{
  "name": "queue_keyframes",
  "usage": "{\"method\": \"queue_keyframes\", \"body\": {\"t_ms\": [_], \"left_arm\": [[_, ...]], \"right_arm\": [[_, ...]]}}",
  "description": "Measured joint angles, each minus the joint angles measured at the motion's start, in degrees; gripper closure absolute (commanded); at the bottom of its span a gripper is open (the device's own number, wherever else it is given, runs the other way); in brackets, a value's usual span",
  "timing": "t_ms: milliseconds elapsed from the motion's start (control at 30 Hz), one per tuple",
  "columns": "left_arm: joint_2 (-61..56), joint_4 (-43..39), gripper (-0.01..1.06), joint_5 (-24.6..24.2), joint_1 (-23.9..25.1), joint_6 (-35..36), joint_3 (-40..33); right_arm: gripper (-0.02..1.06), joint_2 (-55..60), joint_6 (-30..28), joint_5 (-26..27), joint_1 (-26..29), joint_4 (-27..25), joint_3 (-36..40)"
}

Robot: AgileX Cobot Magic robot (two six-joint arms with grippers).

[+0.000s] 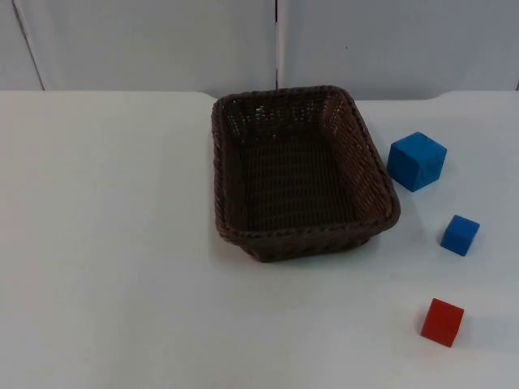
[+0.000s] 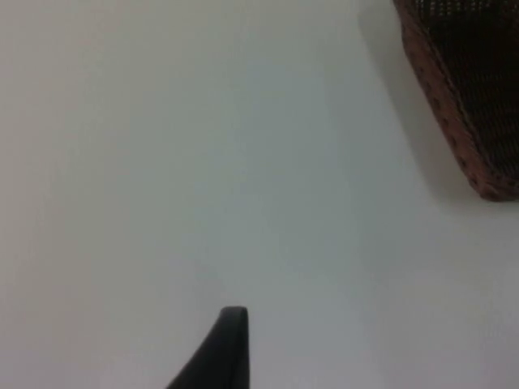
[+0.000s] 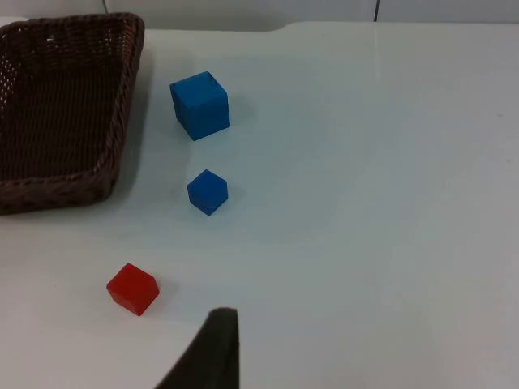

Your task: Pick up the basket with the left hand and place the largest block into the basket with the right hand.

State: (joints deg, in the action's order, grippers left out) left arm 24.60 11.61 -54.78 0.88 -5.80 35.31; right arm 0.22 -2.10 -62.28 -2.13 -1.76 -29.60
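Observation:
A dark brown woven basket (image 1: pixel 296 182) stands empty at the table's middle, towards the back. Right of it sits the largest block, a blue cube (image 1: pixel 416 161), close to the basket's right wall. A smaller blue cube (image 1: pixel 460 235) lies nearer the front, and a small red cube (image 1: pixel 442 322) nearer still. My left gripper (image 2: pixel 243 356) hangs over bare table left of the basket (image 2: pixel 470 89), well apart from it. My right gripper (image 3: pixel 235 356) hovers back from the red cube (image 3: pixel 132 288), with the small blue cube (image 3: pixel 208 192), the large blue cube (image 3: pixel 199 105) and the basket (image 3: pixel 65 105) beyond.
The white table (image 1: pixel 105 243) runs wide to the left and in front of the basket. A grey partition wall (image 1: pixel 162 40) closes the back edge just behind the basket.

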Motion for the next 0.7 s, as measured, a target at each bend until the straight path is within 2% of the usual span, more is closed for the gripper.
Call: {"method": "queue_keyframes", "body": {"t_ms": [700], "left_arm": [[19.6,9.9,0.00,4.9,0.0,-9.3,5.2]], "right_arm": [[-0.01,0.0,0.0,0.0,0.0,0.0,0.0]]}}
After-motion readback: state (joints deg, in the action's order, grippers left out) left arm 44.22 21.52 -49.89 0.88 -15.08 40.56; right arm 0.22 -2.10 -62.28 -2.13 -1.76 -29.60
